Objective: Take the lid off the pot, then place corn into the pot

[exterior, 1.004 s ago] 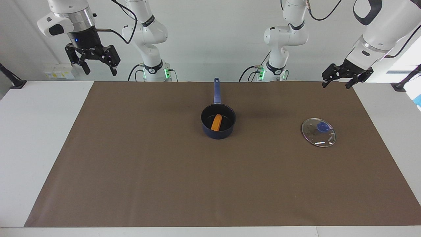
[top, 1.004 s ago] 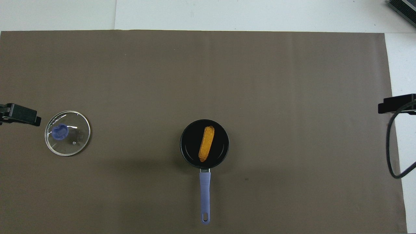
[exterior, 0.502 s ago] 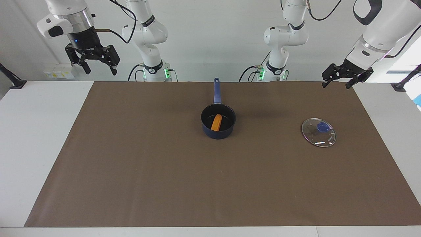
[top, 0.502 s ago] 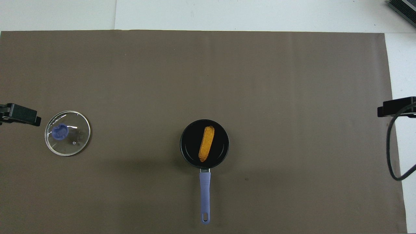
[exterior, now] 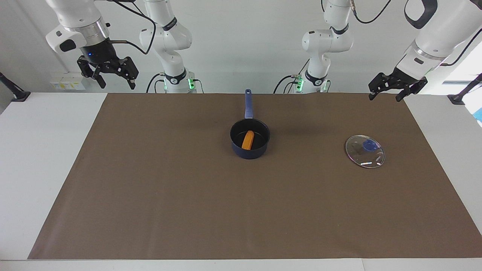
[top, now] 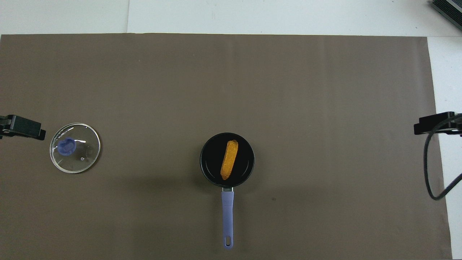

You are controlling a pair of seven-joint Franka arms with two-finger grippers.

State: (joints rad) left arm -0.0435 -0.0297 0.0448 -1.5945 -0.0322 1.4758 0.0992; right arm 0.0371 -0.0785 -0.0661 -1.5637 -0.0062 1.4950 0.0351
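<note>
The dark blue pot (exterior: 250,153) stands mid-mat with its handle (top: 227,216) pointing toward the robots. The orange-yellow corn (exterior: 247,140) lies inside it and shows clearly in the overhead view (top: 229,160). The glass lid (exterior: 365,151) with its blue knob lies flat on the mat toward the left arm's end, apart from the pot (top: 208,160); it also shows in the overhead view (top: 75,148). My left gripper (exterior: 385,98) hangs open and empty over the mat's side edge beside the lid. My right gripper (exterior: 117,85) hangs open and empty, raised over the right arm's end.
A brown mat (exterior: 169,195) covers most of the white table (exterior: 41,158). Only the grippers' tips show in the overhead view: the left gripper (top: 23,127) and the right gripper (top: 431,124) with a black cable (top: 429,180).
My right gripper has shifted slightly and turned while staying raised. The left gripper, pot, corn and lid have not moved.
</note>
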